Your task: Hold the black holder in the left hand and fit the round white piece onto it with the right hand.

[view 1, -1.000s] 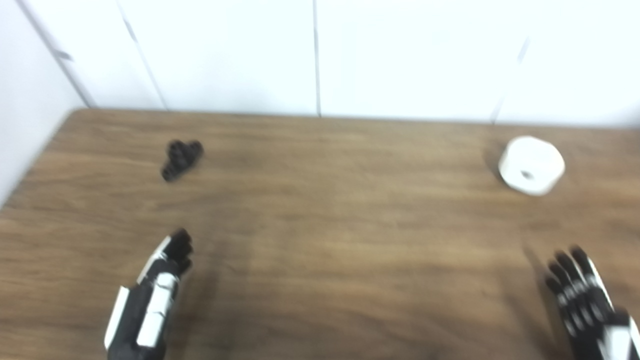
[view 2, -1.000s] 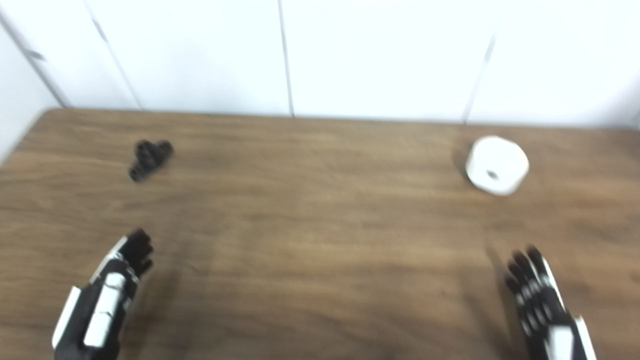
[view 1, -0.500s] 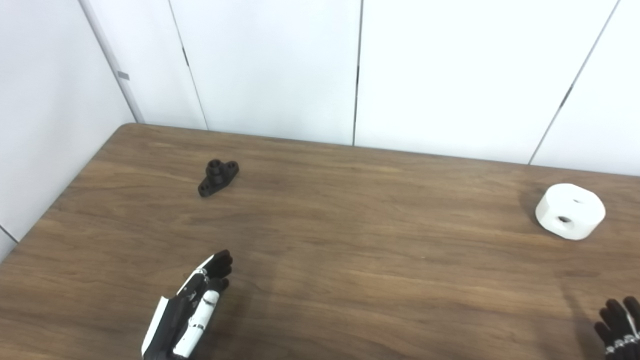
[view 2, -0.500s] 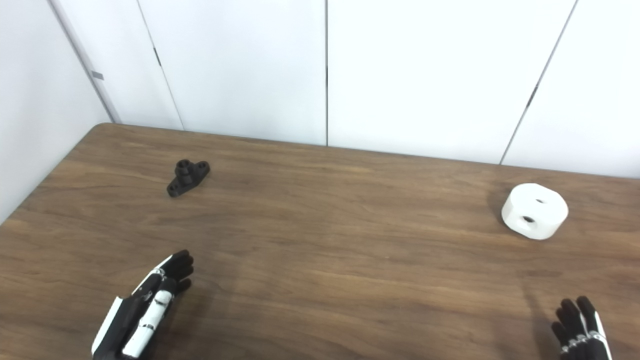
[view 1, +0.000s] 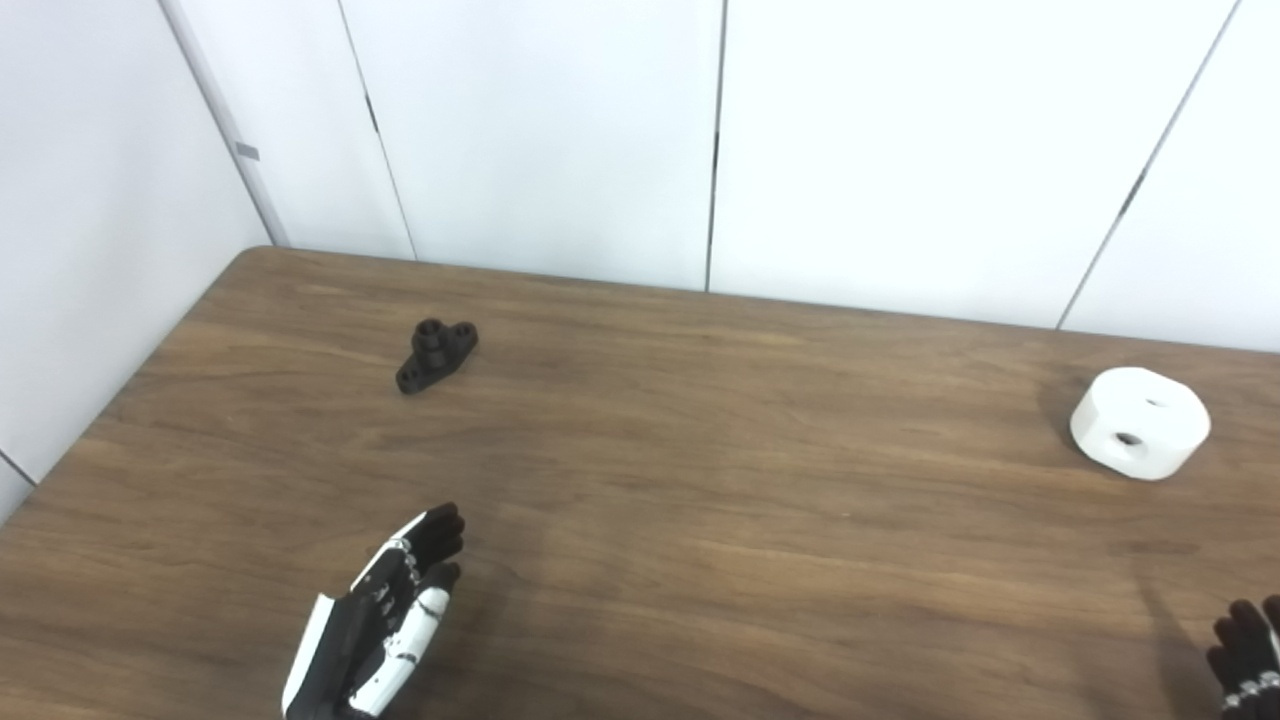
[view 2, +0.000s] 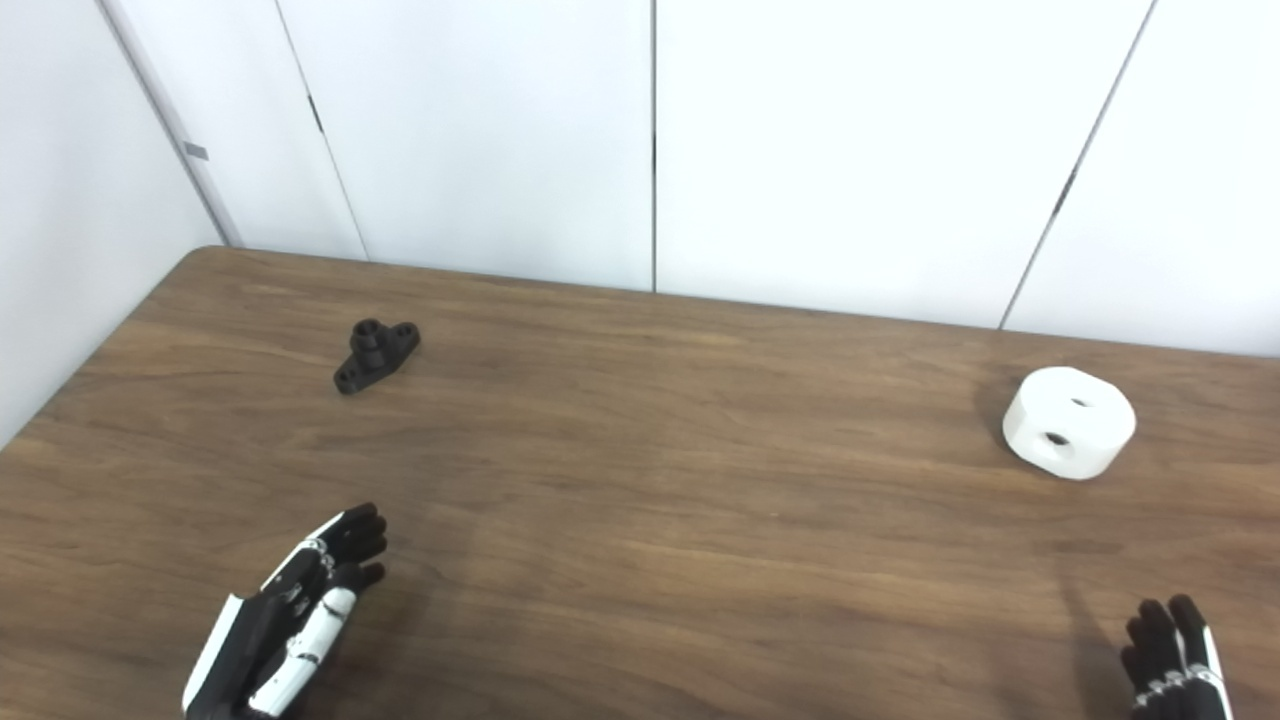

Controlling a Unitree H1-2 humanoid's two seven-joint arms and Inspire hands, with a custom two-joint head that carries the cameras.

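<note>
The black holder [view 1: 436, 354] lies on the wooden table [view 1: 700, 480] at the far left, a small flanged piece with a short post. Far right on the table rests the round white piece [view 1: 1139, 422], with holes in its top and side. My left hand [view 1: 385, 615] hovers near the front left, fingers straight and apart, holding nothing, well short of the holder. Only the fingertips of my right hand [view 2: 1170, 655] show at the bottom right corner, spread and empty, well in front of the white piece.
White wall panels [view 1: 560, 130] stand right behind the table's far edge. The table's left edge [view 1: 130, 370] runs diagonally close to the holder.
The camera tilted up between 1.0 s and 0.5 s ago, shifting the whole picture. Since then my right hand has slipped slightly to the right in the frame; the left hand barely changed.
</note>
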